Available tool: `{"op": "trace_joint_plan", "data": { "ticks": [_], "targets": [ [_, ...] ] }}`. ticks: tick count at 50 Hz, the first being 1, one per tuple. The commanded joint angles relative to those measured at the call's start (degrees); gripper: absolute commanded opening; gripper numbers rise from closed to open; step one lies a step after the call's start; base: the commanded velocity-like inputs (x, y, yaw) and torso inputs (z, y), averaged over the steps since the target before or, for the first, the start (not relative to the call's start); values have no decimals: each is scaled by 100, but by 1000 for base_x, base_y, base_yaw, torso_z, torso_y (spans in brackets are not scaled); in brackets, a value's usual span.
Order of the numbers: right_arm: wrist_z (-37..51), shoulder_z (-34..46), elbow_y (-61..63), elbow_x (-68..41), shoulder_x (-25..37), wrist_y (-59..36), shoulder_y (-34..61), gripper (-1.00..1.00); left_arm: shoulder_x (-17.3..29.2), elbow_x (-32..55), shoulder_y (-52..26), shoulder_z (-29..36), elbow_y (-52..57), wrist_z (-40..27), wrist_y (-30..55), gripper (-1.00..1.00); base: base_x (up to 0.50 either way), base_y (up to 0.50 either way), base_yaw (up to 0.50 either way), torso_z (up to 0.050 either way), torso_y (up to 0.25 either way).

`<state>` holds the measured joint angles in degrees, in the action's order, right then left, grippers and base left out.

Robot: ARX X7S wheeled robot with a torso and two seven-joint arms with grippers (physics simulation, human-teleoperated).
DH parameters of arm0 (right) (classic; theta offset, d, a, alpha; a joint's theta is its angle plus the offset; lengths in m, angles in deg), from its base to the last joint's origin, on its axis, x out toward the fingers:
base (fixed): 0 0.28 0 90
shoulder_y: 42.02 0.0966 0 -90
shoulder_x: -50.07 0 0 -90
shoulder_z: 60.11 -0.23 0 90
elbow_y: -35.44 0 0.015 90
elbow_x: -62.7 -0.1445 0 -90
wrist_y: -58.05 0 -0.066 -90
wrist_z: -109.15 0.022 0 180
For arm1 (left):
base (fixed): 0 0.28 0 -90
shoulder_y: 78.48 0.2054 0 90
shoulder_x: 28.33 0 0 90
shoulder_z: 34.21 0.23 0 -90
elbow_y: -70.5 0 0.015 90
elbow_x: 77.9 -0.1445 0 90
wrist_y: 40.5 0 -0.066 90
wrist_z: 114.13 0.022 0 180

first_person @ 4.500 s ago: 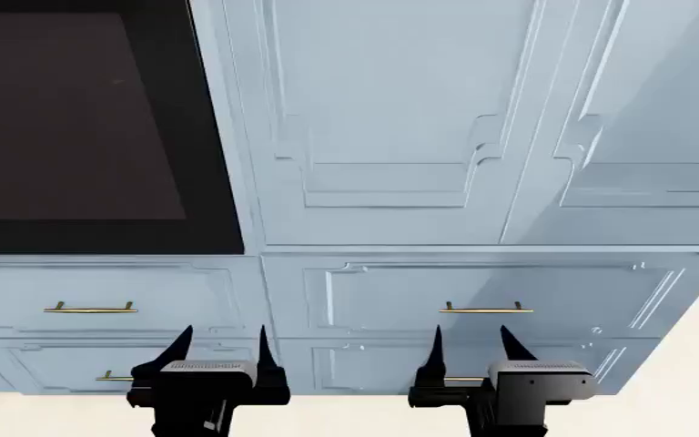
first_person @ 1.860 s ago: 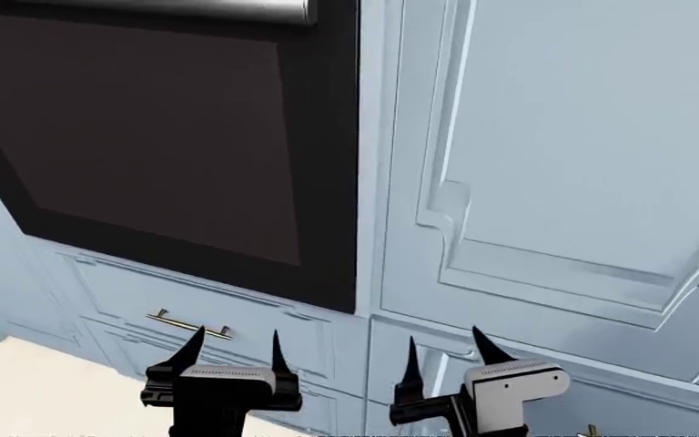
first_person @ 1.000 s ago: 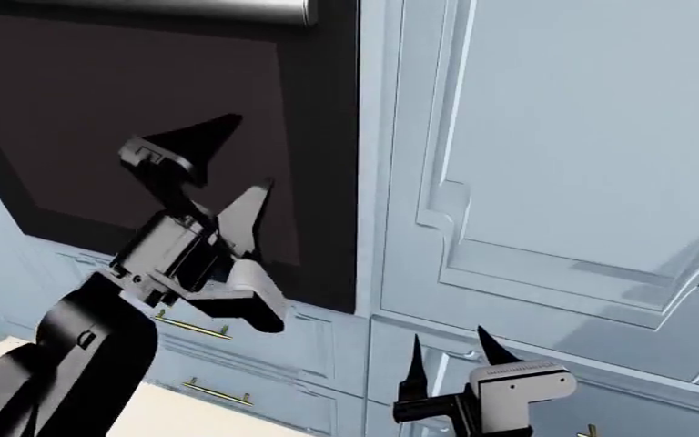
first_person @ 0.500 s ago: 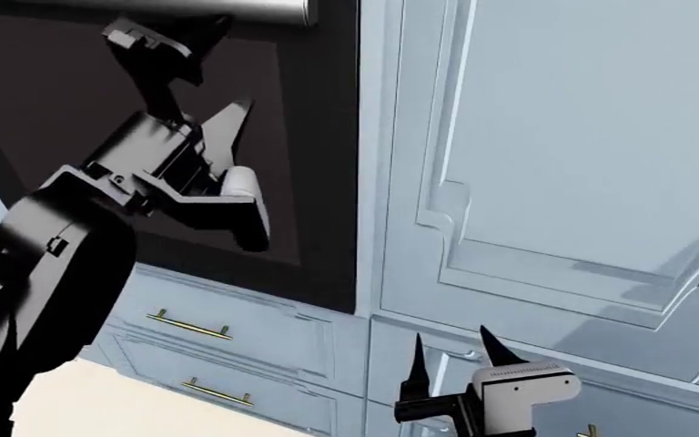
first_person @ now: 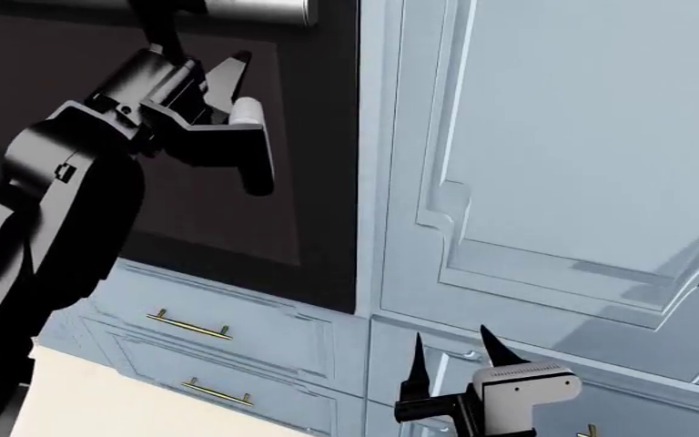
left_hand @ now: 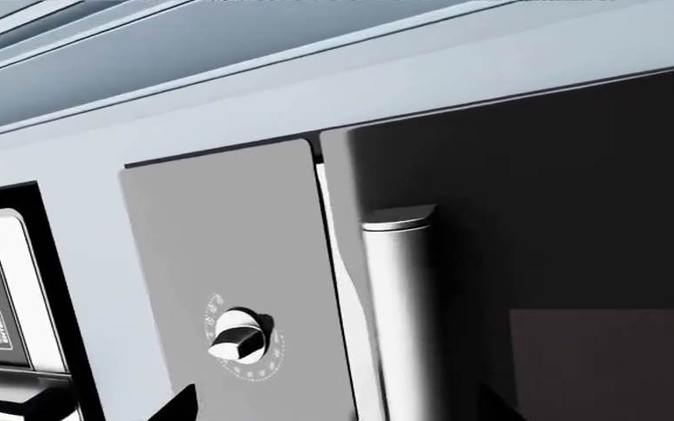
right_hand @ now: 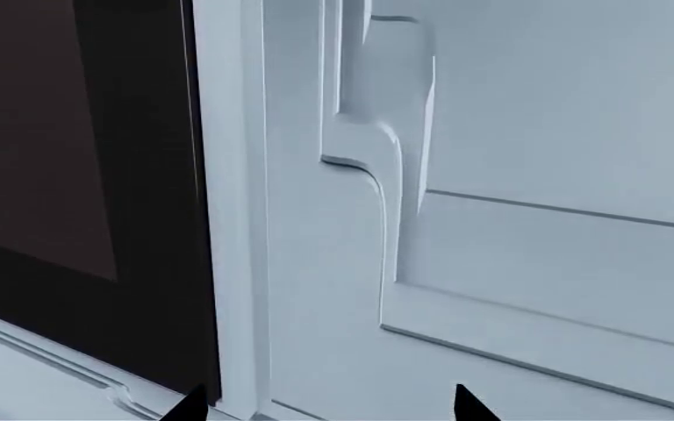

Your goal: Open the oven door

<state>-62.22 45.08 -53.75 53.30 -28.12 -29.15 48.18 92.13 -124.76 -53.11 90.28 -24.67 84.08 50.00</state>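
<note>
Over the last half second the left gripper (first_person: 192, 41) had climbed further up the oven door (first_person: 313, 182) to its top edge, while the right gripper (first_person: 453, 350) had stayed low before the pale blue drawers (first_person: 252, 332). The right jaws stood spread and empty farther from the camera; nearer to it, the left jaws were spread at the silver bar handle (left_hand: 402, 316), neither finger touching the bar. The door lay shut, flush beside the pale blue cabinet door (first_person: 568, 155).
</note>
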Motion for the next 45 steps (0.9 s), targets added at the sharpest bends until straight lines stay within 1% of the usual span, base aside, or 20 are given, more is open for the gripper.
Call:
{"op": "trace_joint_plan", "data": {
  "ticks": [1,16,26,37,45],
  "targets": [
    [30,30,19,-24,26,6,1,100,-130,-33,-311,76,-253,34,-47,100,0,0,0,0,0],
    [54,55,9,-74,59,36,8,100,-403,-66,-503,272,-754,-83,-160,100,0,0,0,0,0],
    [72,81,-19,-92,72,63,14,100,-525,117,-321,193,-721,-25,2,100,0,0,0,0,0],
    [98,108,-4,-126,96,51,25,100,-515,115,-314,186,-911,-135,21,100,0,0,0,0,0],
    [106,132,-50,-144,112,85,42,100,-571,42,-462,251,-1078,-193,-15,100,0,0,0,0,0]
  ]
}}
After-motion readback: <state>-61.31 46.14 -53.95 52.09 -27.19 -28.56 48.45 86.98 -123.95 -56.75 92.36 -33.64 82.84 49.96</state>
